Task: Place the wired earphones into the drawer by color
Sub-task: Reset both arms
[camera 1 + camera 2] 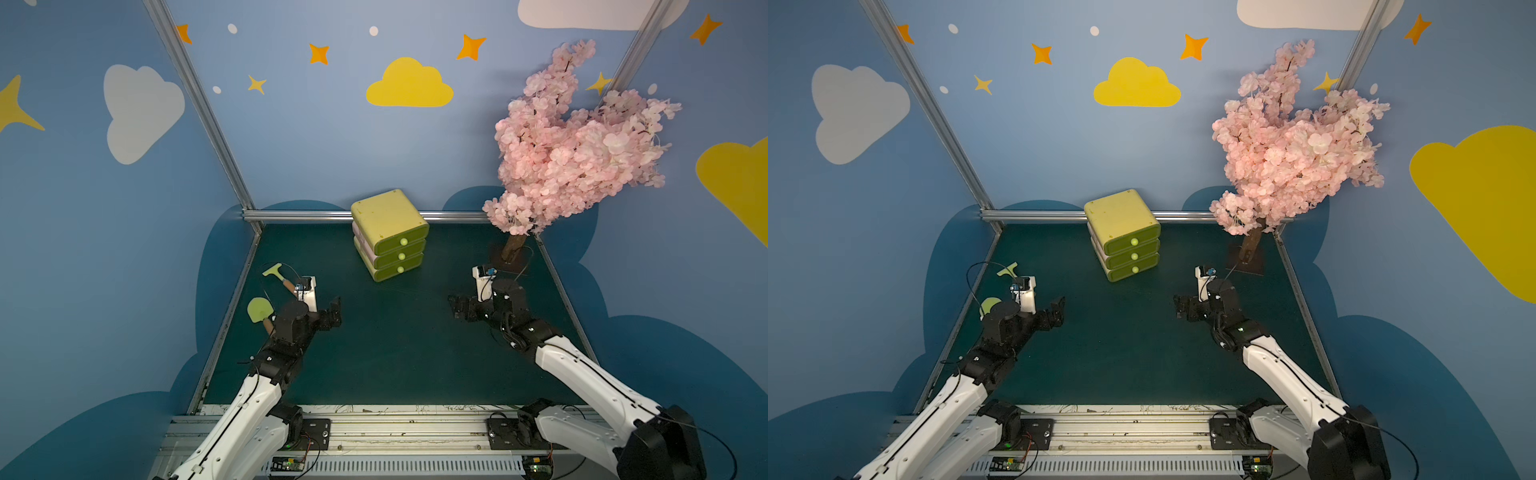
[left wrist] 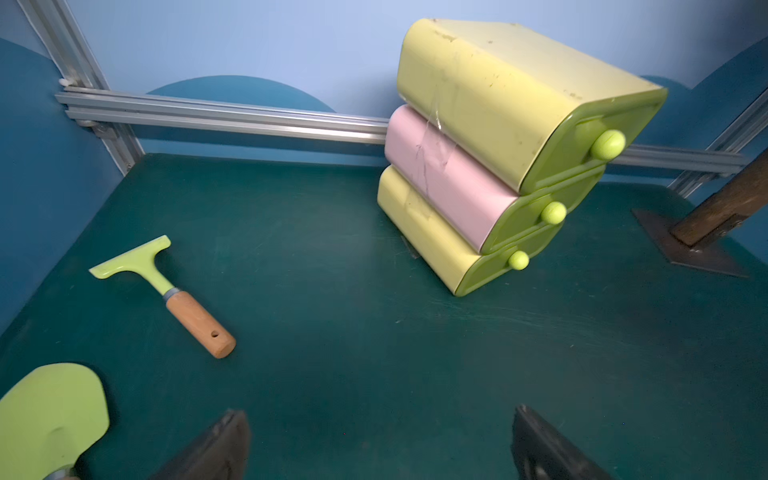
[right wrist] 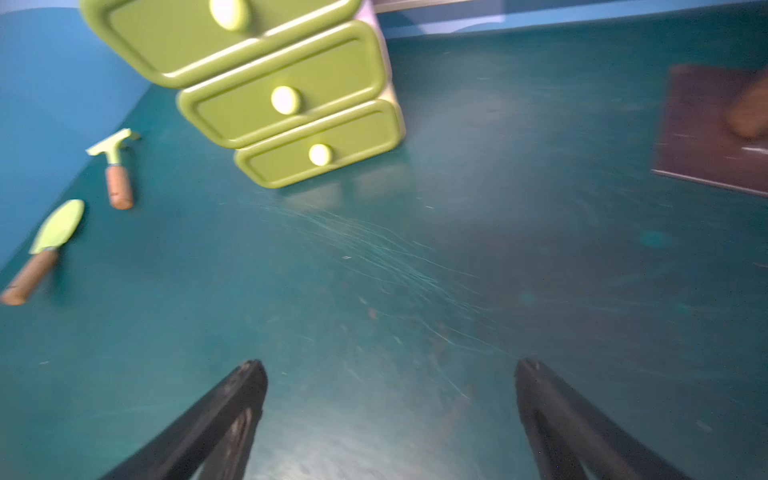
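Observation:
No wired earphones show in any view. The drawer [image 1: 390, 232] [image 1: 1123, 235] is a small stack of three drawers, yellow-green with a pink middle shell, standing at the back middle of the green mat. All three drawers [image 2: 552, 187] [image 3: 286, 104] are closed, their round knobs facing front. My left gripper [image 1: 334, 311] [image 1: 1057, 309] [image 2: 380, 415] hovers left of centre, open and empty. My right gripper [image 1: 454, 308] [image 1: 1178, 306] [image 3: 390, 368] hovers right of centre, open and empty. Both point inward over bare mat.
A green scraper [image 1: 277, 274] [image 2: 166, 286] and a green trowel [image 1: 259, 309] [image 3: 58, 226], both with wooden handles, lie at the left edge beside my left arm. A pink blossom tree [image 1: 573, 145] stands on a dark base plate [image 1: 509, 259] at the back right. Aluminium rails edge the mat.

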